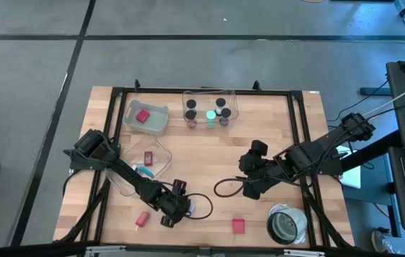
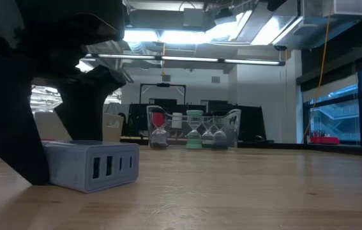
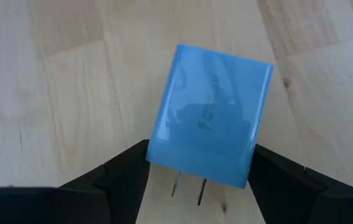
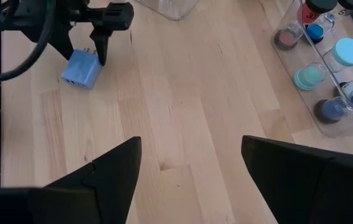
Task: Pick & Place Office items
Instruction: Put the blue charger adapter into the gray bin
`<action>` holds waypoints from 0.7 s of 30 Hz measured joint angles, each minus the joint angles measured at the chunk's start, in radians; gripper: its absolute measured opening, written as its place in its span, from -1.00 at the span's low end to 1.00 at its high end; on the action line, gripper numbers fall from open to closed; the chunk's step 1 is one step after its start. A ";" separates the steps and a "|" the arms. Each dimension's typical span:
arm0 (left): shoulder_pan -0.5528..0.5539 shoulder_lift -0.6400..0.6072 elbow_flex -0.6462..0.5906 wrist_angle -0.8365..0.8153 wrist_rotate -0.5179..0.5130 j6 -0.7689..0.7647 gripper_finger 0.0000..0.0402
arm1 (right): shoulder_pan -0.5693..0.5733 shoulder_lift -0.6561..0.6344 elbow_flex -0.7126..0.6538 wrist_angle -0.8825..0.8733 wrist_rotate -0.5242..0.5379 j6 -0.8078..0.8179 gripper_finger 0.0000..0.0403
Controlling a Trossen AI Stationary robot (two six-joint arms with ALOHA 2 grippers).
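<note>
Blue charger block (image 3: 210,115) lies flat on the desk (image 3: 51,81), near the front edge left of centre: glossy light-blue plastic, boxy with rounded corners, faint embossed lettering on top, two metal prongs pointing toward the left wrist. Low view shows its end face (image 2: 91,165) with a row of port slots. Left hand (image 3: 198,177) straddles it, one dark finger (image 3: 123,168) on each side at the prong end, jaws spread wide, fingers close beside the block; can't tell if they are pressing it, block sits on the wood. Same pair seen from the right wrist view: block (image 4: 81,70) under the left hand (image 4: 98,46).

Other office items: small red block (image 1: 142,218) on the desk just left of the left hand, red block (image 1: 238,226) front centre, another red block (image 1: 143,116) inside a clear bin (image 1: 161,123) at back left. Clear tray (image 4: 325,127) at back centre holds small hourglass-like cylinders (image 4: 310,76) with red, blue, teal and black caps. Clear bin (image 1: 161,170) by the left arm holds a red piece and a teal piece.

Right hand (image 4: 192,162) hovers mid-desk right of centre, fingers apart, nothing between them. Black cable loop (image 1: 225,188) lies beside it. Grey-white hollow container front right. Desk is light wood planks with visible grain, black frame round it.
</note>
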 joint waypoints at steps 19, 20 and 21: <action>0.019 -0.129 0.062 -0.040 -0.081 -0.010 0.11 | 0.000 0.000 0.000 0.001 0.000 -0.021 0.39; 0.027 -0.147 0.068 -0.067 -0.090 -0.040 0.11 | 0.000 0.000 0.000 0.001 0.000 -0.021 0.39; 0.035 -0.167 0.072 -0.098 -0.106 -0.068 0.11 | 0.000 0.000 0.000 0.001 0.000 -0.021 0.39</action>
